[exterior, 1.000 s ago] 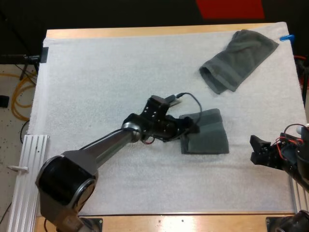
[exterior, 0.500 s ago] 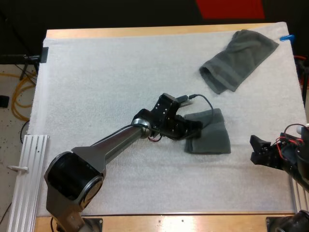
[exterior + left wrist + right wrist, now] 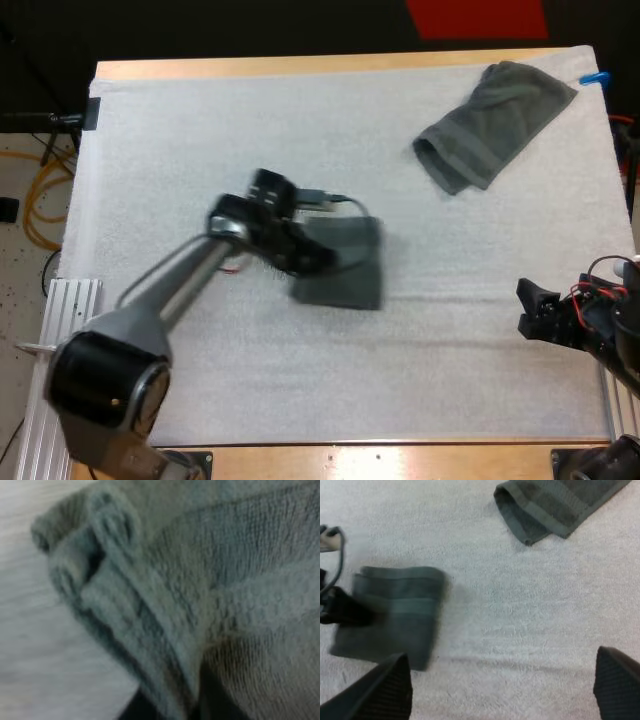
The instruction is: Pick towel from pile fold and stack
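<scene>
Two towels lay on the white mat (image 3: 200, 130) of the worktop (image 3: 300, 66). The folded towel (image 3: 348, 272) sat near the centre of the high view. The loose towel (image 3: 495, 122) lay in the upper right of the frame, well apart from it.

The left pincer (image 3: 312, 258) was closed on the left edge of the folded towel, and the cloth extended to the right of the fingers. In the left wrist view the layered edges of that towel lay hard against the camera. The right pincer (image 3: 542, 312) stood at the right edge of the frame, below centre. Its fingers were wide apart and clear of any cloth.

The folded towel was close to square, so no long axis could be assigned to it. The long axis of the loose towel ran diagonally, from upper right down to lower left, with its open end at the lower left. That towel lay above the right pincer and slightly left of it. By judgement, the right arm was therefore the nearer one for the coming pick, and the left arm was occupied.
</scene>
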Available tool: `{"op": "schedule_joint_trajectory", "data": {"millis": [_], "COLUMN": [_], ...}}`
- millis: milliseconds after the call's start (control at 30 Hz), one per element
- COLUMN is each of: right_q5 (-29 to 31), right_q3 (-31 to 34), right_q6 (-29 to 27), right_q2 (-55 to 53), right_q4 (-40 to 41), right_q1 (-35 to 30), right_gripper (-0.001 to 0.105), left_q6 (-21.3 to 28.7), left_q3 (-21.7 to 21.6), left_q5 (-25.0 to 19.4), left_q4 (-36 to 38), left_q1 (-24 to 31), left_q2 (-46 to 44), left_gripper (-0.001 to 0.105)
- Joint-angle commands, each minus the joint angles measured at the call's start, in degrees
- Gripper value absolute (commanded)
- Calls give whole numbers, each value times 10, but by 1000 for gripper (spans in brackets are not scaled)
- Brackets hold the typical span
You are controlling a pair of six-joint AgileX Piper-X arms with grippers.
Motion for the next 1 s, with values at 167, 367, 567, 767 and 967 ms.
{"op": "schedule_joint_trajectory", "data": {"millis": [167,367,567,767,967], "right_q5": [4,4,4,4,4], "right_q3": [0,0,0,0,0], "right_q6": [-1,-1,-1,-1,-1], "right_q2": [-2,-2,-2,-2,-2], "right_q4": [-18,-18,-18,-18,-18], "right_q1": [1,1,1,1,1], "right_gripper": [72,72,72,72,72], "left_q6": [143,161,183,193,199], "left_q3": [-2,-2,-2,-2,-2], "left_q5": [-177,-240,-302,-353,-346], "left_q4": [101,107,106,93,93], "left_q1": [111,210,272,300,300], "left_q2": [-12,-12,-12,-12,-12], "left_gripper": [0,0,0,8,44]}}
